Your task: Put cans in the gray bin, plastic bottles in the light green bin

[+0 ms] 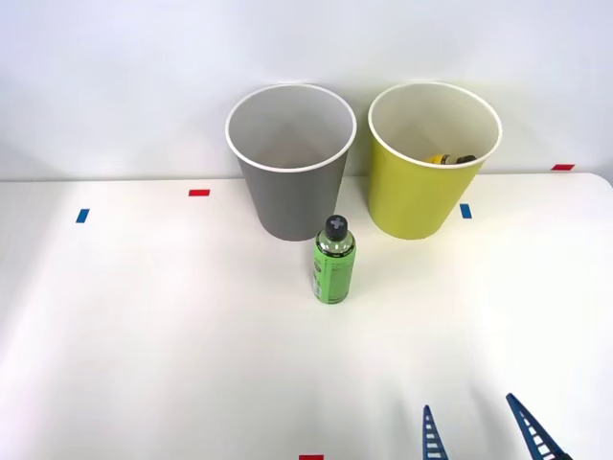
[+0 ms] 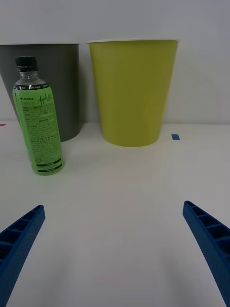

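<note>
Wide-open, your right gripper (image 1: 487, 431) is hanging empty near the table's front edge; the bottle (image 1: 333, 261) is standing before the gray bin (image 1: 290, 163). You're reaching leftward next, then binning it in the light green bin (image 1: 431, 163).

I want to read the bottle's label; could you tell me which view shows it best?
The right wrist view: the bottle stands side-on, label text facing the camera. The front view looks down on its cap and label top.
</note>
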You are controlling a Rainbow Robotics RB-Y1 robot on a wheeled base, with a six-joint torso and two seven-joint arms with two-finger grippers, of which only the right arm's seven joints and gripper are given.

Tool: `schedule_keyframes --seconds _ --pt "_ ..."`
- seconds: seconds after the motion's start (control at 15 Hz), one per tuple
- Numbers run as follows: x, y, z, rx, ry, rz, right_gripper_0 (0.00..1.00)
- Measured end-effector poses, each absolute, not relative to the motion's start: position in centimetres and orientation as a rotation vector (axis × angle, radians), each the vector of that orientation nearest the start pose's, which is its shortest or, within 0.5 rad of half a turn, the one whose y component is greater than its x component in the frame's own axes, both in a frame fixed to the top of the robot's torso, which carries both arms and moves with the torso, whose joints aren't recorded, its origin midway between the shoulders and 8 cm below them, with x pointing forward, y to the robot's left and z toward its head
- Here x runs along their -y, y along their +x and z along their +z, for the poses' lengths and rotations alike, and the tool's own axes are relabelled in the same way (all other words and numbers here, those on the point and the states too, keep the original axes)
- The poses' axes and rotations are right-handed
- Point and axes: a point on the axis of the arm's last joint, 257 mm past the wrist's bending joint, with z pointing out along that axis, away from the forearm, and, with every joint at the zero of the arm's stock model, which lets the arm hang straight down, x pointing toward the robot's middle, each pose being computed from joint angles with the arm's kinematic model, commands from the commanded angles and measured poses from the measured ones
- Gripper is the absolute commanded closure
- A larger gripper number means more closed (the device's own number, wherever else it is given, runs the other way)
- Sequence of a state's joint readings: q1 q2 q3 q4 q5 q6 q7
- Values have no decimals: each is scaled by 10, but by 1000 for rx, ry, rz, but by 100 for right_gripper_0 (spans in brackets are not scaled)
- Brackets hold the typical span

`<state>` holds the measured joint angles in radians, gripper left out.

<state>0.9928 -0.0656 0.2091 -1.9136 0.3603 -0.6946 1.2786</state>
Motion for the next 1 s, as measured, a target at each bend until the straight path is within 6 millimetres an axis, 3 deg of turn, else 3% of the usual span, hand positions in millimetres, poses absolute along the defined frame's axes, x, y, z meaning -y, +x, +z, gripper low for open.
schedule_keyframes --seconds 1.0 --pt "196 243 -262 -1510 -101 73 0"
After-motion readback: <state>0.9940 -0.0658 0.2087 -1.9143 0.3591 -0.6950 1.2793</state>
